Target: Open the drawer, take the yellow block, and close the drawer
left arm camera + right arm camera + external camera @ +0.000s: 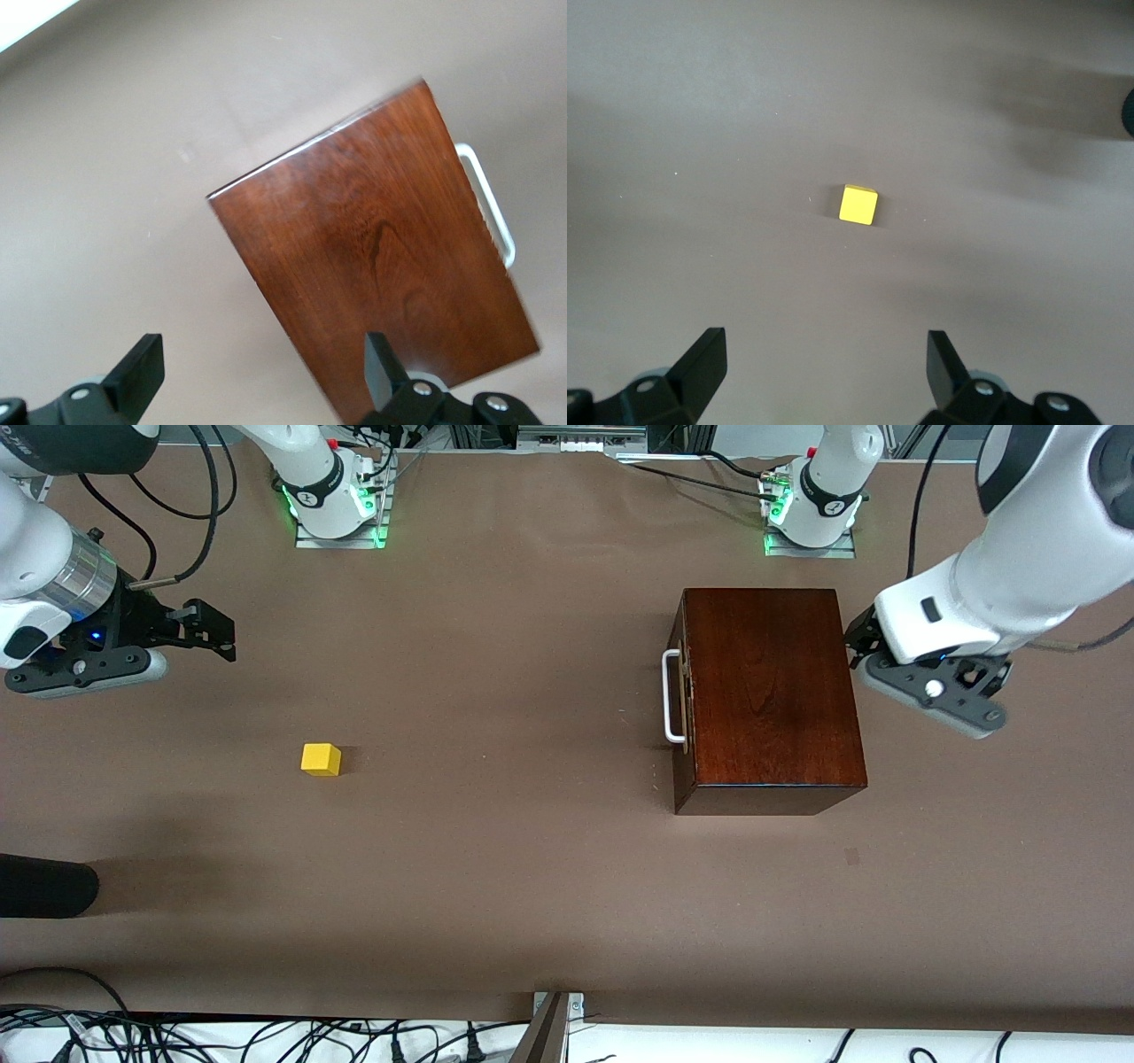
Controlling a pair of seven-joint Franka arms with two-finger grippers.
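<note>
The glossy mahogany box (771, 691) stands toward the left arm's end of the table. Its drawer (680, 691) is pushed fully in. The white bar handle (673, 695) faces the right arm's end. The yellow block (321, 759) lies on the bare table toward the right arm's end, outside the box. My left gripper (261, 359) is open, hovering over the box's (381, 257) edge opposite the handle (492, 204). My right gripper (824, 354) is open over bare table, with the block (858, 204) ahead of it and apart from its fingers.
A dark rounded object (44, 886) pokes in at the table's edge at the right arm's end. Cables (266, 1041) run along the edge nearest the front camera. Both arm bases (332, 496) stand along the edge farthest from that camera.
</note>
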